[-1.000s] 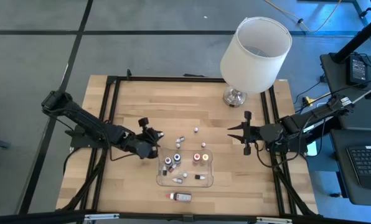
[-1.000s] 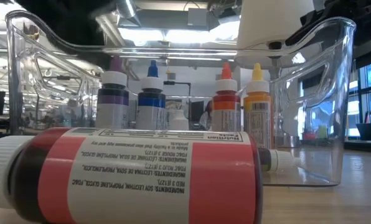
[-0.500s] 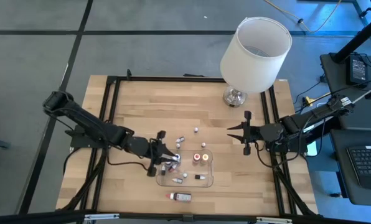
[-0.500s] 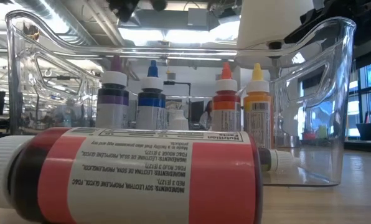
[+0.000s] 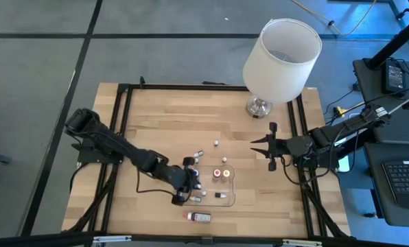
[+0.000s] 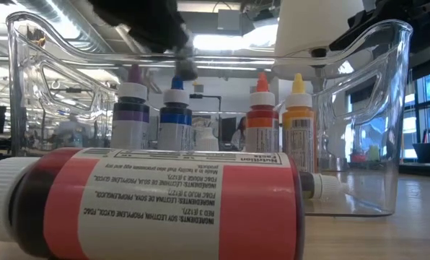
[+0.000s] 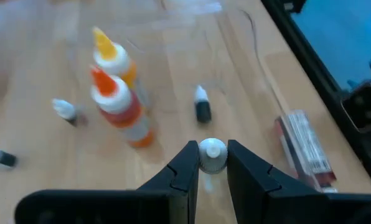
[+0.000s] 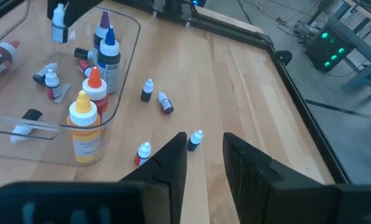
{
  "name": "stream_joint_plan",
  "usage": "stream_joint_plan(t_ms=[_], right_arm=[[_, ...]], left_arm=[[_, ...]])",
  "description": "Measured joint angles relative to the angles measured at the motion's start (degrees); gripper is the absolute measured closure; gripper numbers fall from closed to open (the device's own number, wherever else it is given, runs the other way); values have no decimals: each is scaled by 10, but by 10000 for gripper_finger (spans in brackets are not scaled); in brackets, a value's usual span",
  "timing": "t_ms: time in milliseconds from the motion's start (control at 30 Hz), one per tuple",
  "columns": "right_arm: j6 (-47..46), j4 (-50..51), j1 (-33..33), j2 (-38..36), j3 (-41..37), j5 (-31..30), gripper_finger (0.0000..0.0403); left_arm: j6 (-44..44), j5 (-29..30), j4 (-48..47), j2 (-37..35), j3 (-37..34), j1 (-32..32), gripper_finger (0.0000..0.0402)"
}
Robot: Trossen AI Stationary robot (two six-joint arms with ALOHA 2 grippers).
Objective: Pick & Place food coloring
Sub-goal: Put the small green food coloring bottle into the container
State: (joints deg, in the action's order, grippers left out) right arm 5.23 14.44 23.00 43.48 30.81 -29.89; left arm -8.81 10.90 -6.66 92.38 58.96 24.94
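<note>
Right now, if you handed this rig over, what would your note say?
Left tool: over the clear tray, shut on a small white-capped bottle.
Right tool: open, empty, waiting at the table's right edge.
Done: four tall bottles stand in the tray, and a few small ones lie in it.
Left: release the held bottle, then collect four small bottles loose on the wood beside the tray. A large red bottle lies outside the tray at the front.
</note>
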Motion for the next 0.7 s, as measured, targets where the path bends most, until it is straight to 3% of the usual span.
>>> stream_joint_plan(t_ms=[500, 700], right_arm=[[0, 0, 0, 0, 0, 0, 296], [0, 0, 0, 0, 0, 0, 296]], left_arm=[[-20, -20, -29, 52, 0, 20, 340], [-20, -20, -31, 52, 0, 20, 320]])
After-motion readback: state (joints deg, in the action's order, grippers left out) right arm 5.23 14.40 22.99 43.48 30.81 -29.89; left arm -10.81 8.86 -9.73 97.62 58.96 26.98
